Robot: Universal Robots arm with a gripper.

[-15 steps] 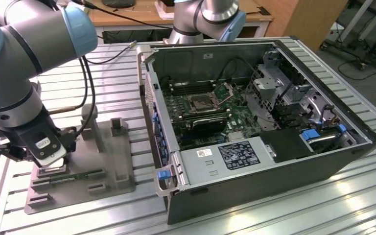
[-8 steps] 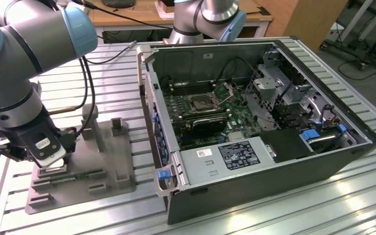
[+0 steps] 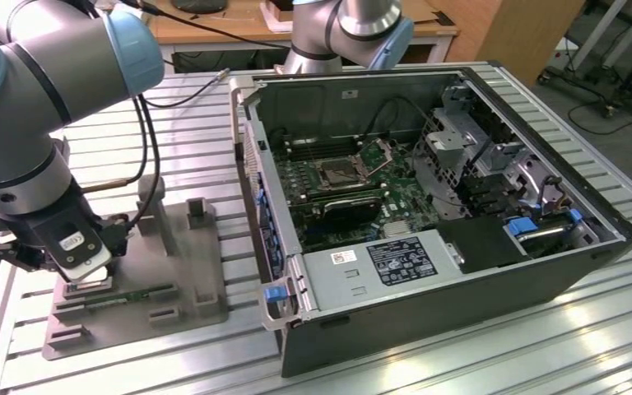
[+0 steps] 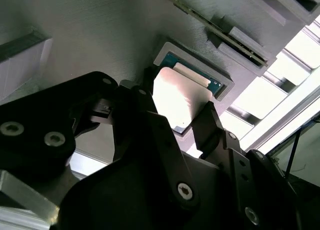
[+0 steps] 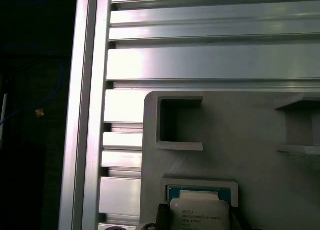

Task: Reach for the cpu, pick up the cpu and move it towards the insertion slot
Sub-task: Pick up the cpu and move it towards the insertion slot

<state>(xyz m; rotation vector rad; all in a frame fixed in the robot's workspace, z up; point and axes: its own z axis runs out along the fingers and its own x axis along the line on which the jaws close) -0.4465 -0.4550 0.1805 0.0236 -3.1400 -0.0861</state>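
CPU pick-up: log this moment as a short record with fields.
cpu: small flat square chip with a silvery metal top, seated in the square recess of the grey plastic fixture plate
gripper: black gripper low, directly over the cpu
insertion slot: square metal-framed socket on the green motherboard inside the open computer case, toward the exterior view's right of the fixture
progress: cpu not yet lifted out of the recess

Raised recess rim (image 4: 226, 88) crowds the cpu (image 4: 177, 97) edges
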